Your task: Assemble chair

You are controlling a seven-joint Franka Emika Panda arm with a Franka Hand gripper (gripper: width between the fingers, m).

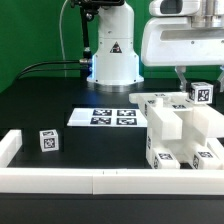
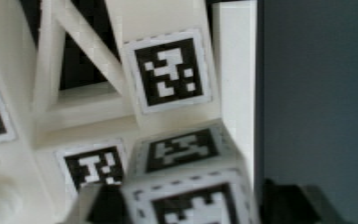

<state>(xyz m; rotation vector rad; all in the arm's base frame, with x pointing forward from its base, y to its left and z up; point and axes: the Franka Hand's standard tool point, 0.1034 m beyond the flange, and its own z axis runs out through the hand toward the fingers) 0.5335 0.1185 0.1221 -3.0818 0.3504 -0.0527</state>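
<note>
The chair [image 1: 178, 135] stands partly built at the table's front corner on the exterior view's right. It is a blocky white cluster of flat panels and square pieces with black-and-white tags on its front faces. In the wrist view the chair [image 2: 167, 70] fills most of the picture, with slanted white bars, a large tag on an upright panel and smaller tags below it. A small tagged block [image 1: 203, 93] sits at the top of the cluster's far side, and the wrist view shows this same block [image 2: 190, 205] close up, its tag facing the camera. The gripper [image 1: 200, 85] hangs straight down over the block, with the block in the gap between its tips. The dark fingers [image 2: 309, 205] lie just beside the block's sides. The pictures do not settle whether they are pinching the block or only bracketing it. Another loose cube [image 1: 48, 141] of the chair, tagged on two visible faces, lies well apart near the front edge on the exterior view's left. Between it and the chair, nearer the table's middle, lies the marker board [image 1: 103, 117]. Low white border rails [image 1: 100, 182] run along the front edge and turn up the left side. The arm's white base [image 1: 113, 55] stands at the back edge of the black table [image 1: 50, 100].
</note>
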